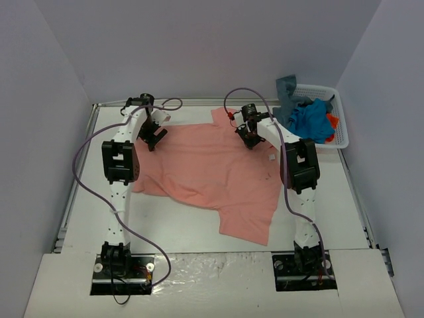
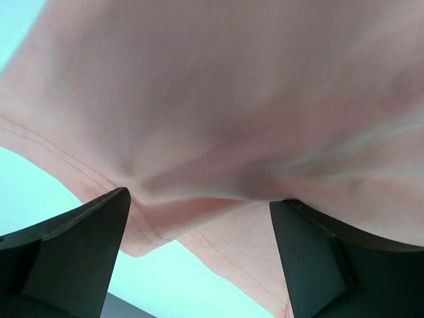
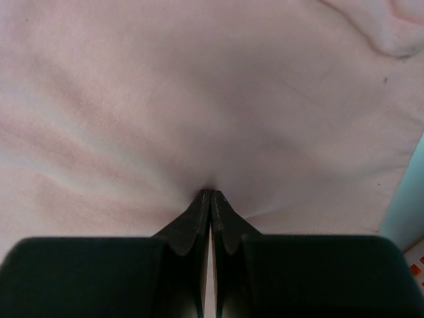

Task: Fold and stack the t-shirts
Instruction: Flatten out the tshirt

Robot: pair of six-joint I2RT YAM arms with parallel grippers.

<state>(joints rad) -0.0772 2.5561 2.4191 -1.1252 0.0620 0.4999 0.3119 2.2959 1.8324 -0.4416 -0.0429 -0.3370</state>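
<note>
- The far left corner of the salmon-pink t-shirt is hidden under the left gripper.
- Up close at the left wrist, its cloth is a blur that runs off the top and right.
- In the basket, the orange-red t-shirt is mostly buried under the bright blue t-shirt.
- The right gripper covers the bit of cloth it pinches.

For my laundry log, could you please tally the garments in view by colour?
Salmon-pink shirt: 1
Bright blue garment: 1
Slate grey-blue garment: 1
Orange-red garment: 1
Total: 4, three of them bunched in the basket.
</note>
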